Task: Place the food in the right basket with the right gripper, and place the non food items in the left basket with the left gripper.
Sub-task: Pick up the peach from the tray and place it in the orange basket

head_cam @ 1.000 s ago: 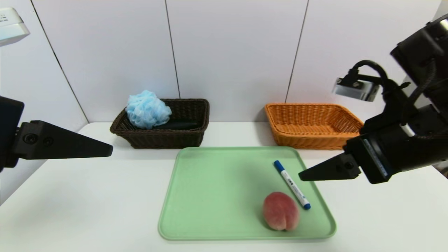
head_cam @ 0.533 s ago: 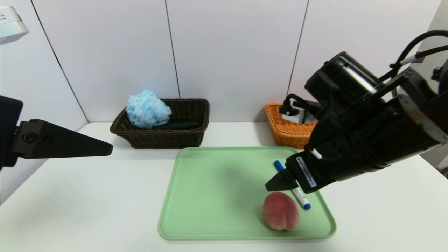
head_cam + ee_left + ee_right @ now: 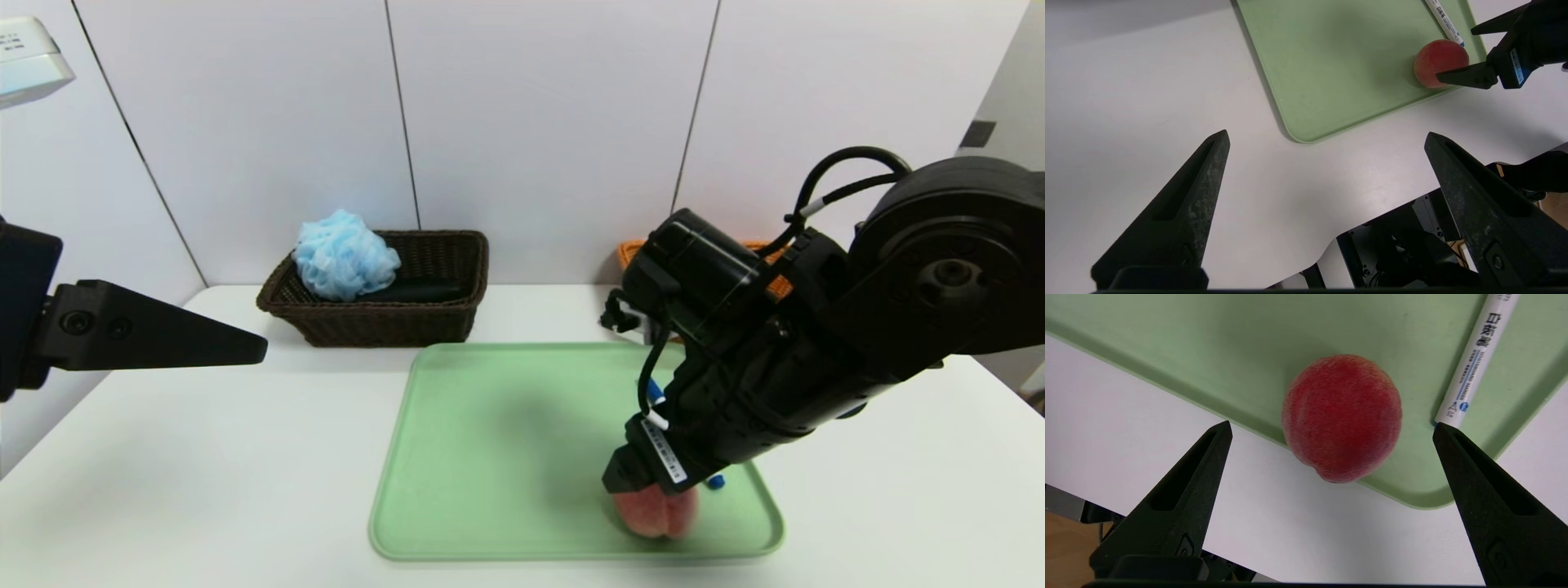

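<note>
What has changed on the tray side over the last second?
The right gripper swung in from the right edge and came down over the peach, jaws open, nothing gripped yet. Its arm now hides most of the orange basket and marker. The peach, marker, tray, left gripper, pouf and dark basket stayed put.

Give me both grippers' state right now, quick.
Left gripper: open, empty, parked over the table's left side.
Right gripper: open, holding nothing, poised above the peach on the green tray.
</note>
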You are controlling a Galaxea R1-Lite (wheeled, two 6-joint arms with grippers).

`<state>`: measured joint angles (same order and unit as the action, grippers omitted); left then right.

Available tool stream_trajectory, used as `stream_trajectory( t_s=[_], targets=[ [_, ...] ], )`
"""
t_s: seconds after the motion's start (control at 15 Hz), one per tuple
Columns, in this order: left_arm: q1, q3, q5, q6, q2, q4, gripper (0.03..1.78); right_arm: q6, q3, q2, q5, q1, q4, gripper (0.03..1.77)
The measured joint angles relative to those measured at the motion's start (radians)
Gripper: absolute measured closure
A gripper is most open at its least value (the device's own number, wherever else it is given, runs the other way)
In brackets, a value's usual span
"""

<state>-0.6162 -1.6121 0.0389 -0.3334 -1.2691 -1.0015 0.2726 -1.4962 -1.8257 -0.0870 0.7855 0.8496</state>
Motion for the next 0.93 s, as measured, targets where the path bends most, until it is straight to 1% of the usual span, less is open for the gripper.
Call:
stream_trajectory(
  t_s=[0.2,0.8,0.93],
  targets=[
    [0.0,0.0,0.0,0.0,-0.001,0.001,0.12,0.008,0.01,-0.037,0.0,0.012,0.0,0.1],
    [0.001,0.002,0.001,-0.005,-0.013,0.002,0.12,0.007,0.03,-0.129,0.0,0.011,-0.002,0.1],
    [0.001,0.002,0.001,-0.005,-0.015,0.002,0.12,0.007,0.029,-0.136,0.0,0.007,-0.002,0.45]
  ],
)
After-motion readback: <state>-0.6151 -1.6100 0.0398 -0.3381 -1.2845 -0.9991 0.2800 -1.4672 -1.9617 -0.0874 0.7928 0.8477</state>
